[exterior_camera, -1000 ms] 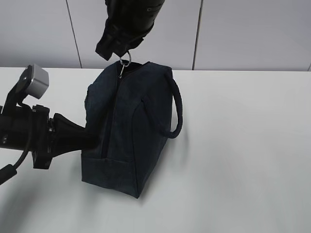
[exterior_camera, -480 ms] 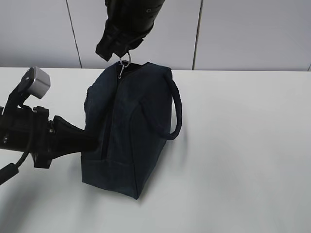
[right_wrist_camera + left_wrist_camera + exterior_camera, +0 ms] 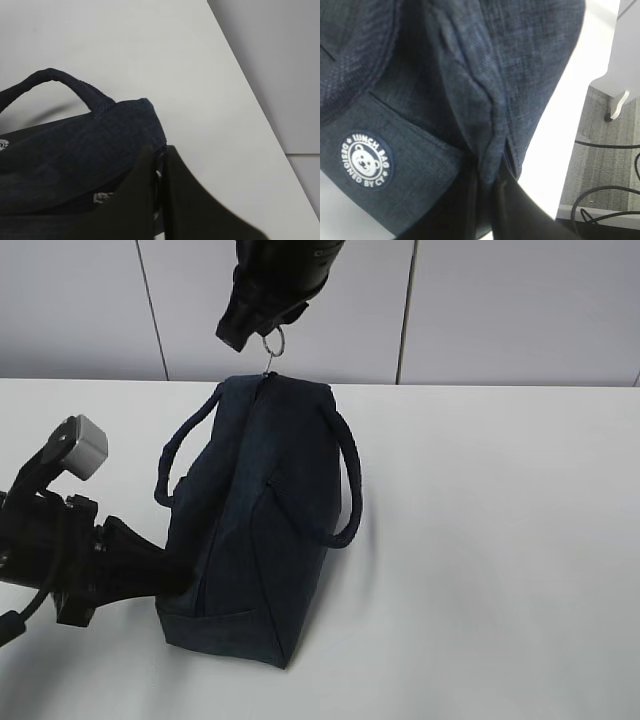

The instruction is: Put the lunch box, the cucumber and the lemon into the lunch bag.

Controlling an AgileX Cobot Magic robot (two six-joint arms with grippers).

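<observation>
Gleaming metal ring pull atop boxy denim-weave lunch bag

"lunch bag designed by cy", lunch bag logo

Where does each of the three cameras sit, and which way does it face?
Exterior: in front of the table, slanting down at the lunch bag; shows both arms and the right gripper on the ring pull.
Left wrist: close against the bag's logo side.
Right wrist: above the bag top, handle visible.
All three show the bag.

White table; grey panelled wall behind; black cables on floor.
</observation>
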